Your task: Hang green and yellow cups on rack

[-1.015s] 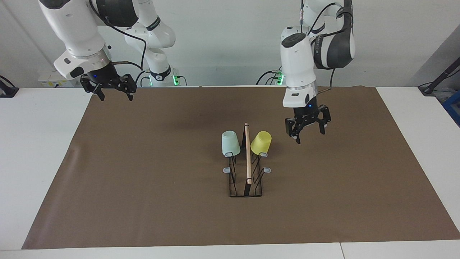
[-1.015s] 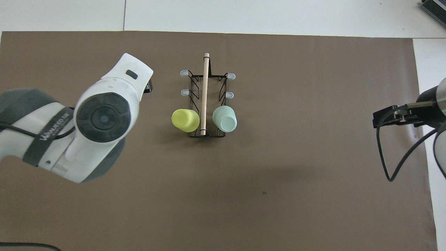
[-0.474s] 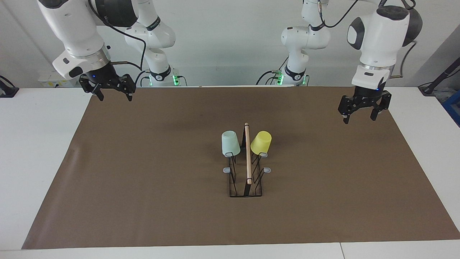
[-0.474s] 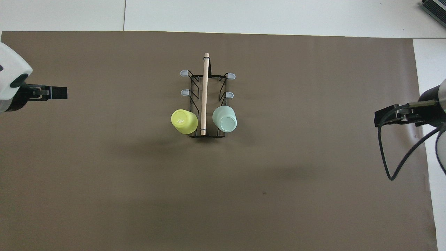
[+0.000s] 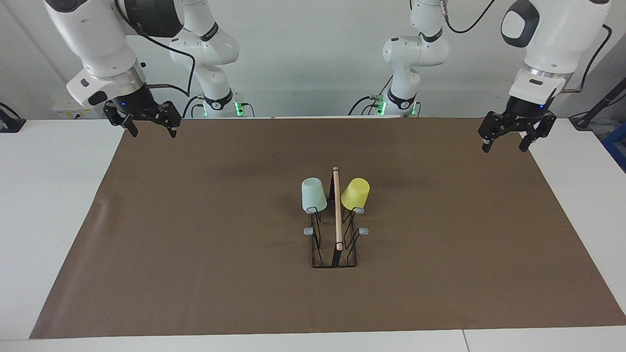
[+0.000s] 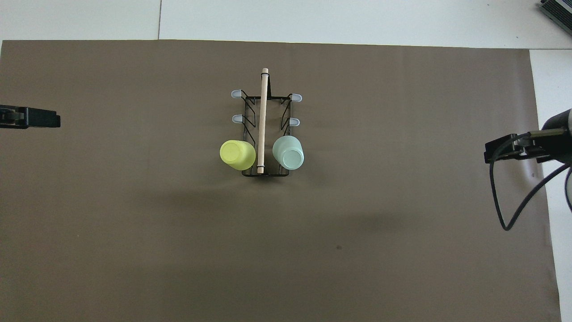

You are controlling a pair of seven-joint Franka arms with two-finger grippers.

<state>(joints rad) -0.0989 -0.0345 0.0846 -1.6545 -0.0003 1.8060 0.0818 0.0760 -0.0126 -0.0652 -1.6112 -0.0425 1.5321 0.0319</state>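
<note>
The black wire rack [image 5: 337, 215] [image 6: 263, 112] with a wooden rod on top stands mid-mat. Two upside-down cups hang on the pair of prongs nearest the robots. The mint green cup [image 5: 313, 195] [image 6: 288, 152] is on the right arm's side of the rod. The yellow cup [image 5: 355, 193] [image 6: 237, 154] is on the left arm's side. My left gripper [image 5: 504, 145] [image 6: 29, 117] hangs open and empty over the mat's edge at the left arm's end. My right gripper [image 5: 152, 130] [image 6: 509, 149] hangs open and empty over the mat's edge at the right arm's end.
A brown mat [image 5: 195, 220] covers most of the white table [image 5: 49, 195]. Four grey-tipped prongs of the rack carry nothing. Both arms stand well away from the rack.
My left gripper has drawn back from beside the yellow cup, up and out to the left arm's end of the mat. The right gripper has drifted slightly outward. The cups have not moved.
</note>
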